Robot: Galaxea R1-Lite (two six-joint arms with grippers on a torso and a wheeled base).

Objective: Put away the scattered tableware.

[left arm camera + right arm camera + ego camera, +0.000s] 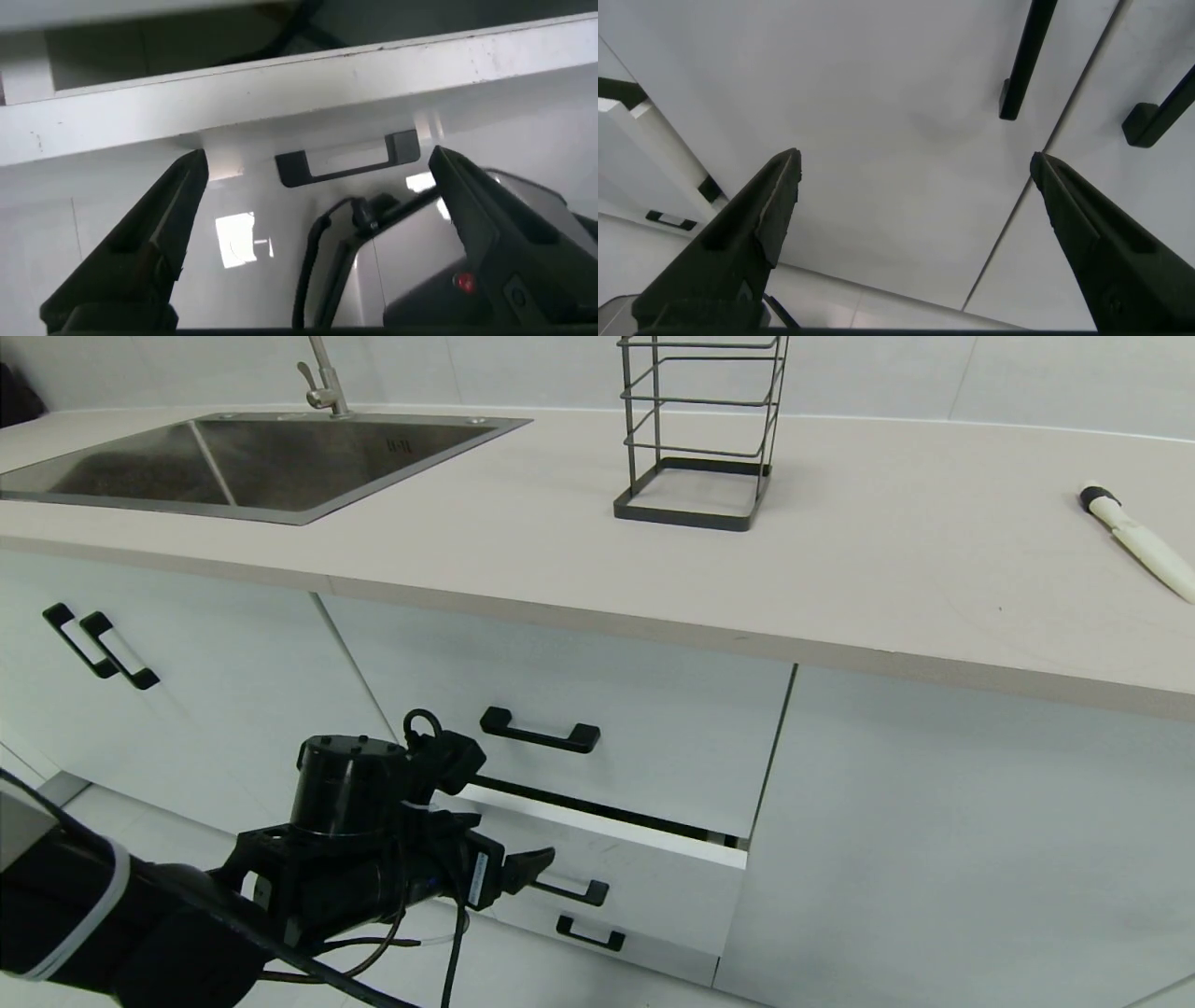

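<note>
Low against the cabinet front, the left arm stretched forward, with the left gripper [527, 870] level with the handle [571, 891] of the middle drawer [644, 854]. The drawer stood slightly pulled out. The left wrist view settled what the head view could not: fingers [154, 233] spread wide, handle between them. In its own wrist view the right gripper [913, 157] was likewise spread wide and held nothing, facing white cabinet doors [878, 112] with black bar handles [1025, 61]. The cream-coloured knife [1141, 545] lay on the countertop [887, 551] at far right, well apart from the wire rack [695, 429] and the sink [280, 462].
</note>
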